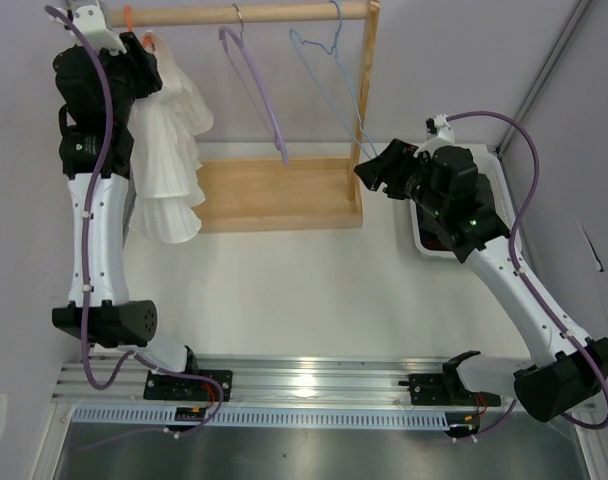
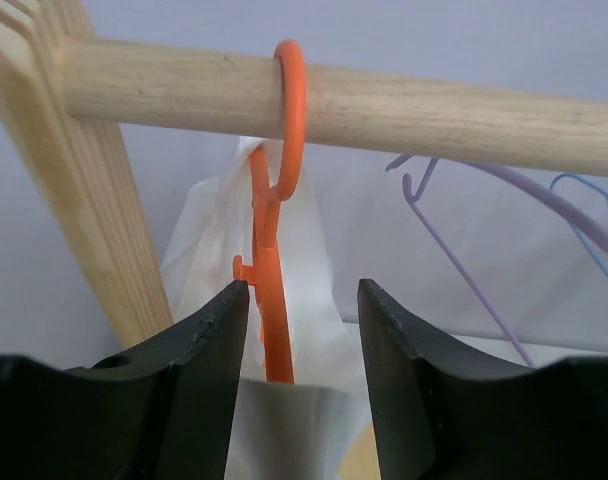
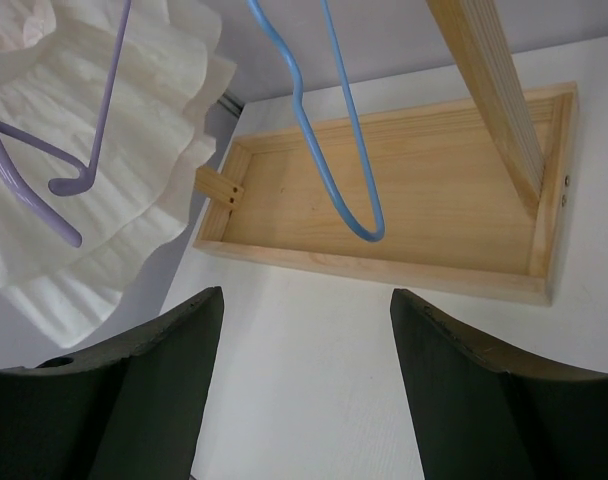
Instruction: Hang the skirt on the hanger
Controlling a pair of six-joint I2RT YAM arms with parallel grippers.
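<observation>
At left end of the round wooden rail (image 1: 284, 12): thin bright orange plastic hanger (image 2: 272, 300) hooked on, small white skirt (image 1: 169, 150) of tiered ruffles draped on it, frills hanging straight down. Left gripper (image 2: 302, 290) jaws spread either side of hanger neck, not clamping. Right gripper (image 3: 306, 300) wide open, empty.

Skirt (image 1: 169, 160) on hanger (image 2: 289, 120), on rod (image 2: 434, 115)

Bright, even light with soft shadows; glare on the metal rail (image 1: 304, 383); wrist views soften close up.
</observation>
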